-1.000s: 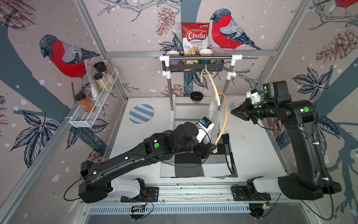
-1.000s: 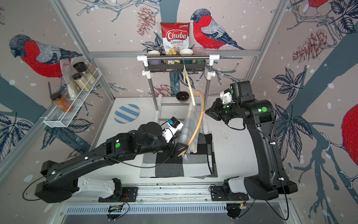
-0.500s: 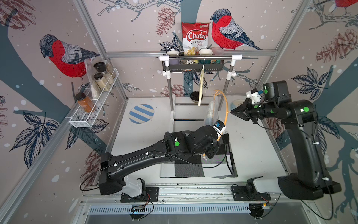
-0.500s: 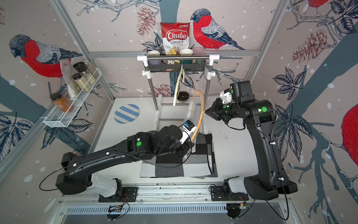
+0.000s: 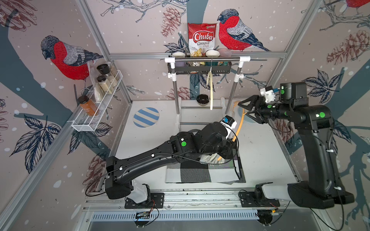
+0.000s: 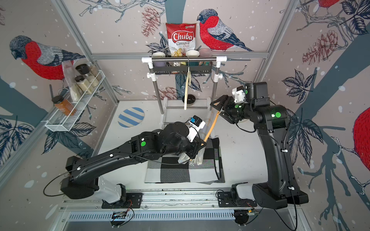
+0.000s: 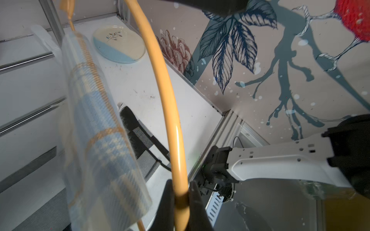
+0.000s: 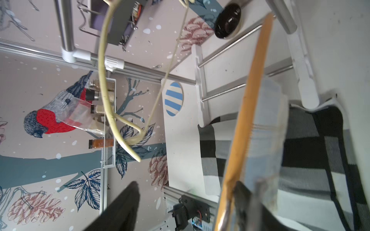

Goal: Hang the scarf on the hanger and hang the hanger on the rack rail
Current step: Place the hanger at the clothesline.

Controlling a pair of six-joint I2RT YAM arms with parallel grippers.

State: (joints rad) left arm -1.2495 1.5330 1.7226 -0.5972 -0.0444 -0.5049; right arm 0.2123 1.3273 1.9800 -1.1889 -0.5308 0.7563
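Jaws of the left gripper (image 7: 181, 193) are pinching the orange hanger (image 7: 160, 80) near one end, pressing on its bar from both sides high over the checked cloth (image 5: 200, 174) that is lying on the table (image 5: 264, 150). From that grip the orange hanger is rising at a slant toward the right gripper (image 5: 243, 109), whose jaws are standing spread wide around the hanger's upper end; in the right wrist view the bar is passing just beside one finger, and whether they are touching cannot be told. The scarf (image 7: 96, 120), pale blue plaid with orange stripes, is draping over the hanger and showing blurred in both wrist views, with its fringed end hanging down beside the left gripper over the checked cloth in a top view. Behind them a cream hanger (image 5: 210, 90) is hanging from the rail (image 5: 206, 59) of the rack at the back of the table.
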